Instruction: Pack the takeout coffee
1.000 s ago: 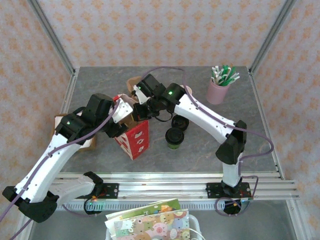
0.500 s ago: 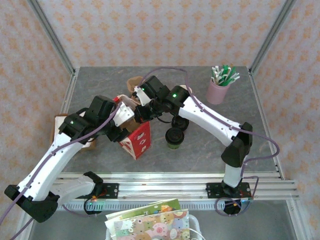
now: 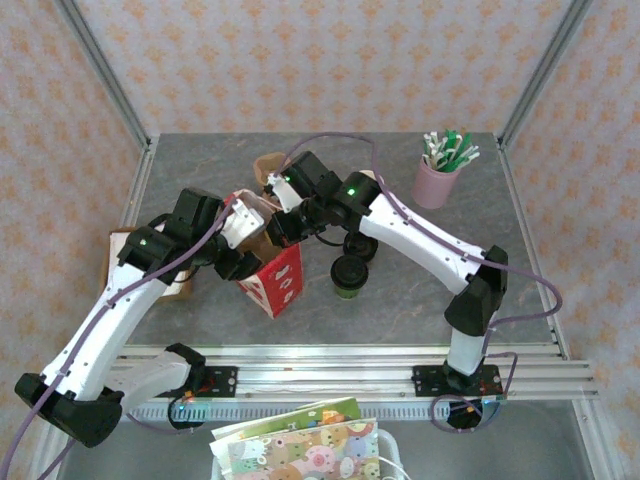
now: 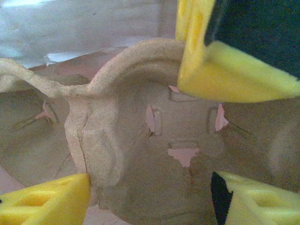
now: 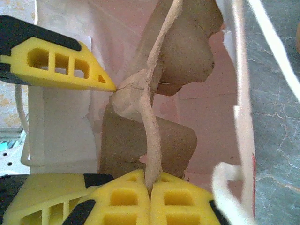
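Beside red bag [image 3: 276, 284] | takeout coffee [image 3: 349, 274]: green-patterned, black-lidded, upright

Grey marbled tabletop [image 3: 400, 300] between peach patterned walls [image 3: 320, 60], aluminium corner posts [image 3: 104, 72].

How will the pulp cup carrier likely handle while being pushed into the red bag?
The cup carrier looks like thin moulded pulp: probably light and semi-stiff. Its rim looks wavy and cracked above the right hand's pinch, so it may crease or tear. The rough surface probably won't slip.
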